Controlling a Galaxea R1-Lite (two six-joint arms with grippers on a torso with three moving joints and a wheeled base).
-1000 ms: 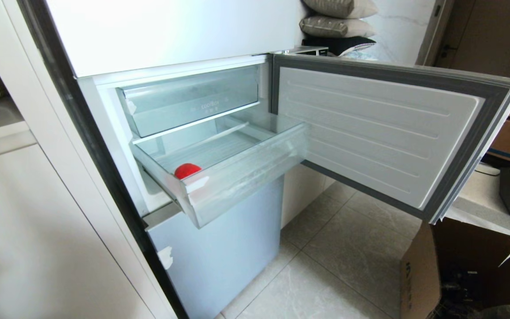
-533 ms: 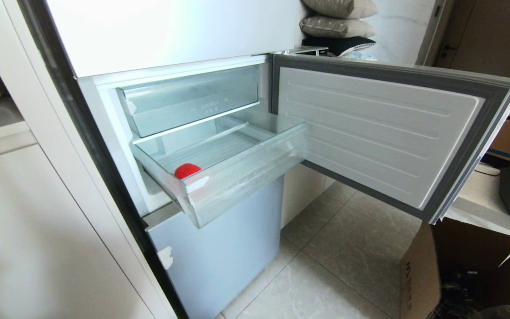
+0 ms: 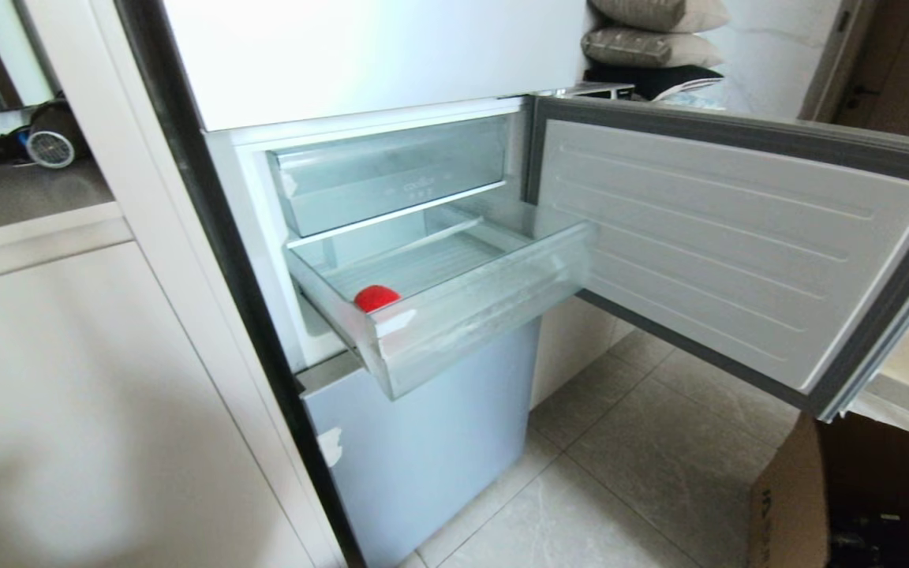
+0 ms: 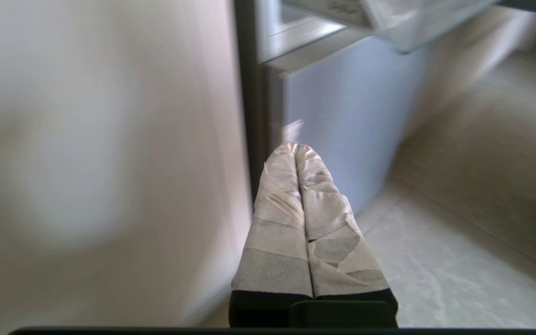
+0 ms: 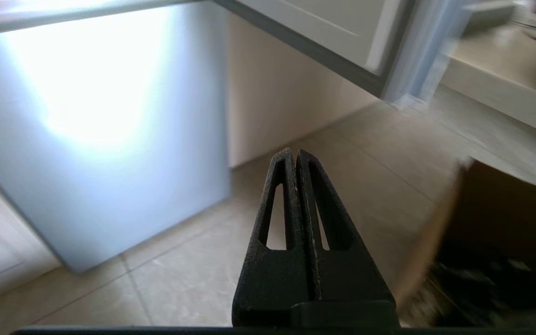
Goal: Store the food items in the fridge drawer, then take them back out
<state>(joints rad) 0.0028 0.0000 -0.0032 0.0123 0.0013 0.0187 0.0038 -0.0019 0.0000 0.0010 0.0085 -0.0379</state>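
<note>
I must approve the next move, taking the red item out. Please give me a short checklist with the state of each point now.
1. Fridge drawer pulled out: ok.
2. Red food item visible in the drawer's front left corner: ok.
3. Fridge door swung open, away from the drawer: ok.
4. Left claw empty: ok, shut on nothing.
5. Right claw ready to grasp: not ok, shut, low near the floor.
6. Other food items in the drawer: cannot tell.
</note>
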